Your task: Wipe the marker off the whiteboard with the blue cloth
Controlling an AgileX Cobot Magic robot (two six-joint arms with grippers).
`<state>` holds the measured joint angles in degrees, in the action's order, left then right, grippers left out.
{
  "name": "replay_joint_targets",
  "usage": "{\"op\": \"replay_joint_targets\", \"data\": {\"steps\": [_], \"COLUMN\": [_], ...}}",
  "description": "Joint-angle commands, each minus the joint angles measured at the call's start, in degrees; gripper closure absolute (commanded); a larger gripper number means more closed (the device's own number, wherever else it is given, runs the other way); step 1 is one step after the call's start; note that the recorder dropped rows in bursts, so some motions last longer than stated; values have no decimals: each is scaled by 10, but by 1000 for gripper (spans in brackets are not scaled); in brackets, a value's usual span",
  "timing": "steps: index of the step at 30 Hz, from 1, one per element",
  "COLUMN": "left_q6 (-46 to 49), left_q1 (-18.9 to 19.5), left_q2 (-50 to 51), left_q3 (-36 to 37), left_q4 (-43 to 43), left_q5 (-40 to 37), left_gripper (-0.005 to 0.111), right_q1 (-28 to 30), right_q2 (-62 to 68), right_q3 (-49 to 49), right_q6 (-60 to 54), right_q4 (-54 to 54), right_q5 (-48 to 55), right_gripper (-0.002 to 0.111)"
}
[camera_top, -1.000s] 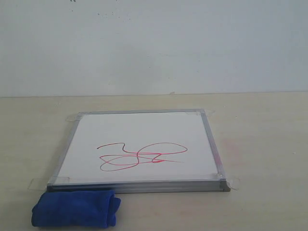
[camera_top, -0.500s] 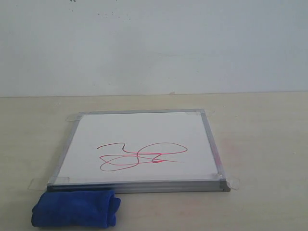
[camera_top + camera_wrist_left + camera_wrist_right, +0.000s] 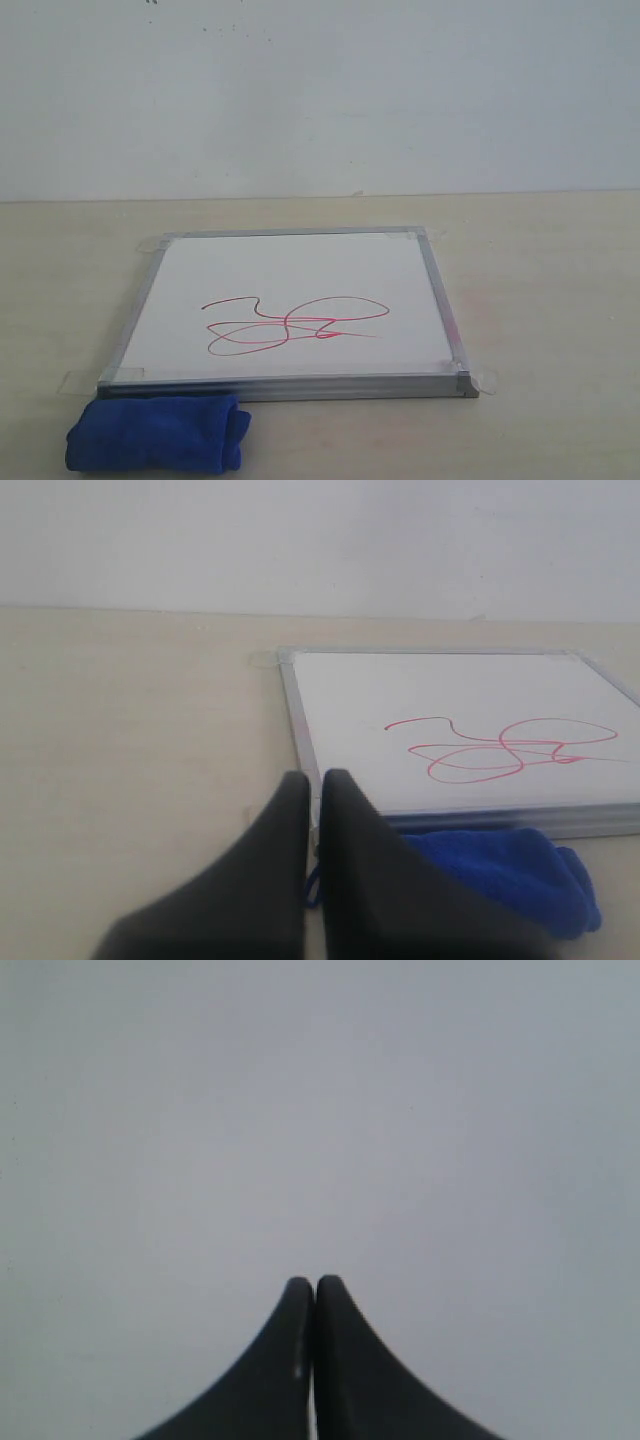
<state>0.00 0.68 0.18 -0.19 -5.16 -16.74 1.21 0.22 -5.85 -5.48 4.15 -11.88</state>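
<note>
- The blue cloth [image 3: 155,432] lies on the beige table [image 3: 540,300], at about 7 o'clock from the middle of the whiteboard [image 3: 290,270]. It sits just beside the board's near-left corner, and I can't tell whether it touches the frame.
- The cloth is a fuzzy roll of microfibre, so expect it to be light, soft and squashy. It will flatten under a pinch and may unroll if you lift it by a loose end.
- Take it across the thick middle of the roll, jaws straddling the bundle, so the folds stay gathered and a broad pad faces the board.
- The marker [image 3: 285,322] is a thin red looping scribble in the board's 6 o'clock half, none of it wiped.
- The board is flat, smooth and glossy white, with a thin silver metal frame. Clear tape tabs [image 3: 485,380] at the corners should stop it sliding.
- Your left gripper [image 3: 314,778] holds nothing, with its dark tapered jaws nearly together and only a sliver between them. It is still well short of the cloth, and you'll need to spread it first.
- Your right gripper [image 3: 315,1282] has its jaws pressed together and empty, facing a blank pale surface.
</note>
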Motion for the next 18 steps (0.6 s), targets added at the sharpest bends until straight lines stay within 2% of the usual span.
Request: {"op": "replay_joint_targets", "data": {"steps": [1, 6, 12, 18], "left_q6": [0, 0, 0, 0], "left_q1": [-1, -1, -1, -1], "left_q2": [-2, -2, -2, -2], "left_q3": [2, 2, 2, 2], "left_q4": [0, 0, 0, 0], "left_q5": [2, 2, 2, 2], "left_gripper": [103, 103, 103, 103], "right_q1": [4, 4, 4, 4], "right_q2": [45, 97, 97, 97], "right_q3": [-85, -133, -140, -143], "right_q6": [-32, -13, -11, -2], "right_q4": [12, 12, 12, 12], "right_q5": [144, 170, 75, 68], "right_gripper": [108, 108, 108, 108]}}
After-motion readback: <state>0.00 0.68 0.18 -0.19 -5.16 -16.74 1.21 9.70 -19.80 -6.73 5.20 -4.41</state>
